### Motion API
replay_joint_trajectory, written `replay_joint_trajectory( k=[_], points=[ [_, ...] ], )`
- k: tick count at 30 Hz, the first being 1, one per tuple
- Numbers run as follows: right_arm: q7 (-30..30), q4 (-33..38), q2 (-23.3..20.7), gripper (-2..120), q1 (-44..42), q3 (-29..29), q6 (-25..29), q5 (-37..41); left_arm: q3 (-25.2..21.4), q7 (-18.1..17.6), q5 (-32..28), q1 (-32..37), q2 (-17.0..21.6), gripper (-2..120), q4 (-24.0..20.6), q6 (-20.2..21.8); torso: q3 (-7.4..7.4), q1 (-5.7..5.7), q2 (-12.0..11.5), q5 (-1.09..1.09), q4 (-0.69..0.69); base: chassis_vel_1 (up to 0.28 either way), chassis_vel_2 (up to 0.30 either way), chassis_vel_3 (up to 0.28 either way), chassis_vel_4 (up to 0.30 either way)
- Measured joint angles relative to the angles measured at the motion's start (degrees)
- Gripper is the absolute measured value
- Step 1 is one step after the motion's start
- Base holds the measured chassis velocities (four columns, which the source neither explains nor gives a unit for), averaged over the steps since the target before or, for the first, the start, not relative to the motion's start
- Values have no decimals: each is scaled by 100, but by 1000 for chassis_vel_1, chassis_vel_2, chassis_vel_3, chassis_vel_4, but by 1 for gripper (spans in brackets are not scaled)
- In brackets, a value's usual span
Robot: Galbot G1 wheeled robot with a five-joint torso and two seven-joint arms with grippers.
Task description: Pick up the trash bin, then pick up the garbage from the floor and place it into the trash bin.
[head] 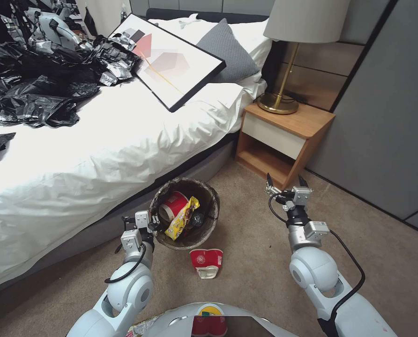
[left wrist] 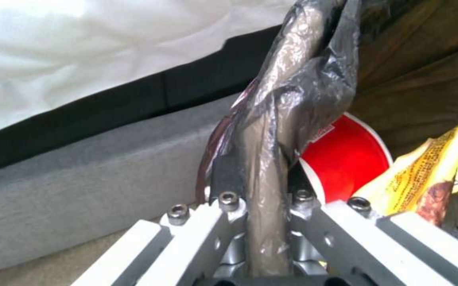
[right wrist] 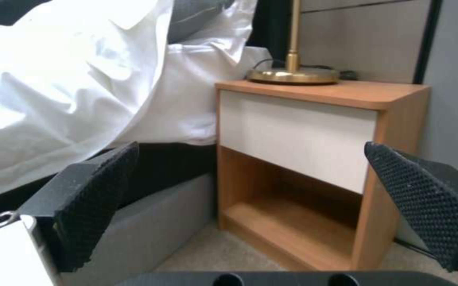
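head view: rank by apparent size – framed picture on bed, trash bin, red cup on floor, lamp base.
Largest to smallest, as seen:
1. framed picture
2. trash bin, its rim clamped by the left gripper
3. lamp base and red cup: look alike, and the cup is nearer the camera, so unranked.

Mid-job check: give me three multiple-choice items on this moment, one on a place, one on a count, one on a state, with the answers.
1. Where does the red-and-white paper cup outside the trash bin lie?
A. on the bed
B. on the carpet just in front of the bin
C. on the nightstand

2. How many red paper cups are in the bin?
A. one
B. three
C. none

3. What is the left claw doing?
A. hanging open over the carpet
B. shut on the bin's bagged rim
C. holding the snack wrapper

Answers: 1 B, the head view shows it on the carpet by the bin. 2 A, one cup lies beside the yellow wrapper. 3 B, the left wrist view shows the rim pinched between its fingers.
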Motion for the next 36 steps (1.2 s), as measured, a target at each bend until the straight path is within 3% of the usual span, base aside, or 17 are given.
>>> replay_joint_trajectory(
  k=[36],
  points=[
    [74, 10, 57, 100, 99, -127, -140, 5, -13, -1, 16, 73, -26, 0, -56, -8, 0, 0, 0, 1, -1, 23, 22, 23, 20]
  ],
)
